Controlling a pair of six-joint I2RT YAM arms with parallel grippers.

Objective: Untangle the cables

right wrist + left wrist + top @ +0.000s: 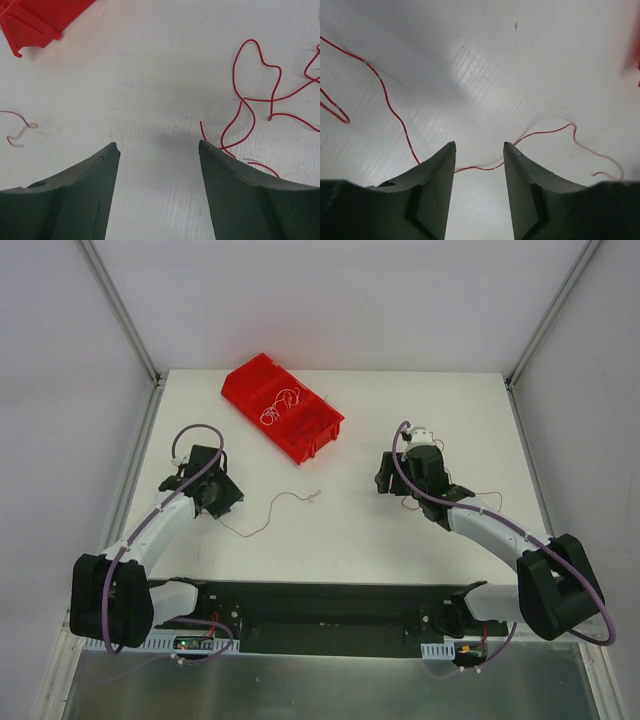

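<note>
Red cables (243,100) sprawl on the table (350,535) near a red bin (312,440).

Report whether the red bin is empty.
Not empty. The top view shows a whitish curly cable lying loosely coiled inside the red bin.

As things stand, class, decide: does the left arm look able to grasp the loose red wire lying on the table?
Probably yes. The left gripper is open and the red wire runs across the gap between its fingers, with nothing lying over it.
</note>
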